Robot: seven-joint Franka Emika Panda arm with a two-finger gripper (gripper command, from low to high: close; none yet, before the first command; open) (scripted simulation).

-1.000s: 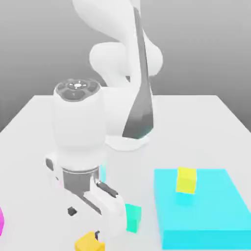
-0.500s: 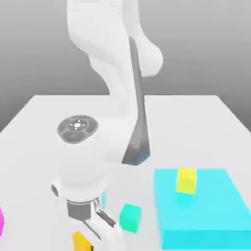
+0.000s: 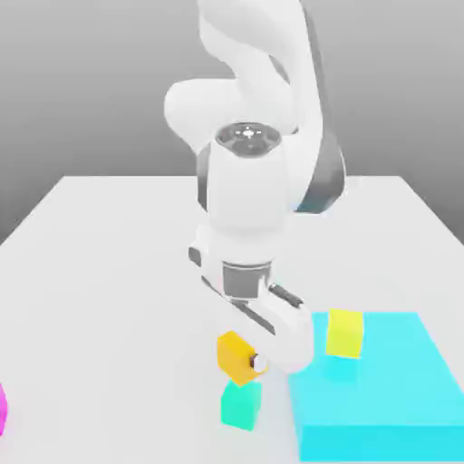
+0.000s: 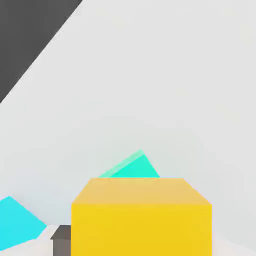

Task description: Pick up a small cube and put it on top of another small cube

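The small orange-yellow cube (image 3: pixel 236 354) hangs in the air, held in my gripper (image 3: pixel 246 360), which is shut on it. Directly beneath it, a small gap below, the teal-green cube (image 3: pixel 241 404) rests on the white table (image 3: pixel 100 272). In the hand view the orange-yellow cube (image 4: pixel 141 216) sits close in front of the camera, with a corner of the teal-green cube (image 4: pixel 134 166) showing beyond it.
A large flat cyan slab (image 3: pixel 372 385) lies at the exterior view's right, right beside the teal-green cube, with a lemon-yellow cube (image 3: pixel 344 333) on it. A magenta object (image 3: pixel 3 410) peeks in at the exterior view's left edge.
The gripper closed on the orange-yellow cube near the table's front, lifted it, and carried it toward the exterior view's right to a spot above the teal-green cube.
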